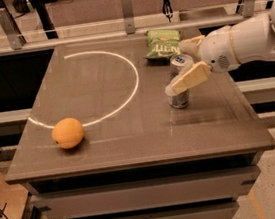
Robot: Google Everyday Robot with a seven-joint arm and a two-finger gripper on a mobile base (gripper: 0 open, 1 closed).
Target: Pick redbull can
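The redbull can [179, 98], a slim silver can with a blue mark on its top, stands upright on the right half of the table [132, 142]. My gripper [177, 69] reaches in from the right and is open, with the can between its two cream fingers. The near finger [189, 79] crosses in front of the can's middle and hides it. The far finger [189, 46] lies behind the can's top. The can rests on the table.
A green snack bag [162, 42] lies just behind the can near the far edge. An orange [68, 132] sits at the front left. A white arc is painted on the tabletop. A metal rail runs behind the table.
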